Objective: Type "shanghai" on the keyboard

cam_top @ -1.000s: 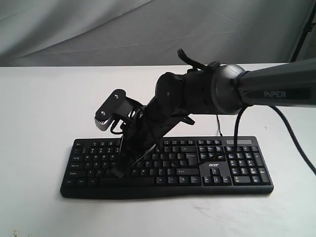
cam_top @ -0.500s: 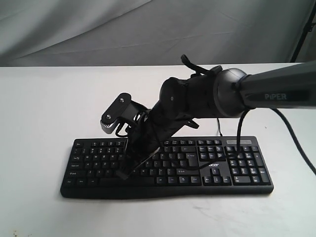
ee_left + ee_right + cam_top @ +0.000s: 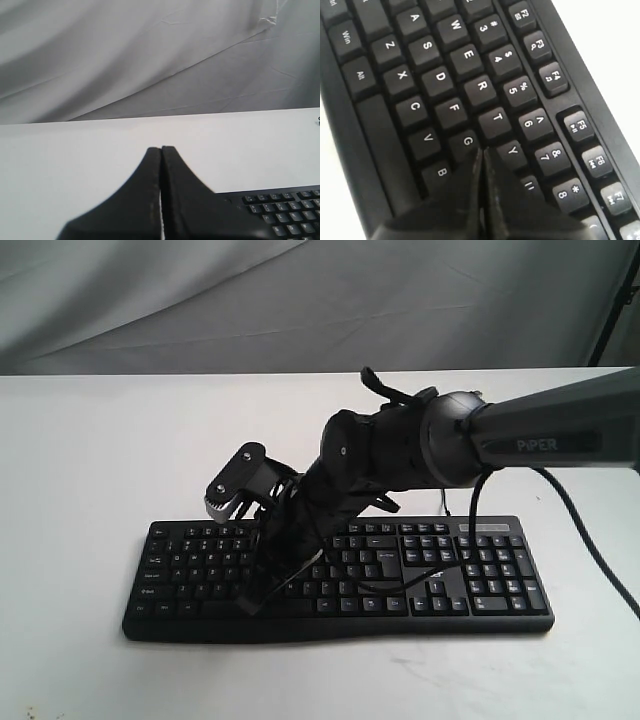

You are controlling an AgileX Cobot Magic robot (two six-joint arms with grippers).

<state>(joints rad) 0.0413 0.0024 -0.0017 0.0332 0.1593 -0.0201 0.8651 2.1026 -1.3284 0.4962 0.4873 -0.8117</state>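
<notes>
In the exterior view the keyboard [image 3: 480, 580] lies flat on the white table [image 3: 80, 490], its long side running from 9 to 3 o'clock, low in the middle of the scene. White tabletop shows widely at 9 o'clock of it and behind it at 12 o'clock, as far as the grey cloth backdrop [image 3: 200, 300]. A narrower strip shows along its front edge at 6 o'clock. The right arm [image 3: 540, 440] enters from 3 o'clock, crosses above the number pad and bends steeply down toward 7 o'clock. The right gripper [image 3: 252, 602] points its tip into the letter keys of the left half. A black cable [image 3: 474, 510] hangs from the arm and loops over the keys near the arrow block. The left arm does not show here.

In the left wrist view the left gripper [image 3: 161, 149] has its two black fingers pressed together with nothing between them, held above bare table [image 3: 75, 150]. One corner of the keyboard [image 3: 280, 210] lies just beside it, and the grey cloth [image 3: 150, 50] hangs beyond the table's far edge.

In the right wrist view the right gripper [image 3: 481, 150] is also pressed together on nothing. Its tip stands over the keyboard [image 3: 420, 75] between the G and Y keys, hiding the key under it. Whether it touches that key cannot be told
</notes>
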